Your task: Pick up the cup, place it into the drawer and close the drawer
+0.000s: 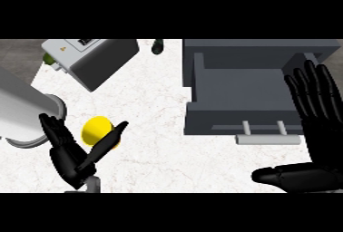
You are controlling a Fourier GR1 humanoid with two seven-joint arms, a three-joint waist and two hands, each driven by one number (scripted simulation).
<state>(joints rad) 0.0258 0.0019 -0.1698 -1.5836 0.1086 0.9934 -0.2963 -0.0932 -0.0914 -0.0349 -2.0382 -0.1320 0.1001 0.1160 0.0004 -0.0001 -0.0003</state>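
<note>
Head view, steep, down onto a pale speckled counter (pixel 161 113). Lower left of the frame: left hand (pixel 70 154), fingers spread into an open V, thumb on one side, the rest on the other, bracketing the yellow cup (pixel 99 130) but not yet curled round it; whether any fingertip touches the rim, hard to tell. Cup sitting on the counter, between the fingers, just beside a large grey cylinder (pixel 30 113) at the left edge. Right side of the frame: right hand (pixel 315 136), fingers straight and pointing up, holding nothing, resting next to the open grey drawer (pixel 234 90), whose pale handle (pixel 267 136) faces the lower edge. Upper left: a grey boxy appliance (pixel 90 59), tilted in the frame, well apart from the cup.

Judged step in hand: closing on the cup. To do it well: centre the cup between thumb and fingers before curling, close evenly on both sides so as not to tip it toward the cylinder, lift straight up before swinging right, clear the drawer's front wall, lower well inside the drawer.
</note>
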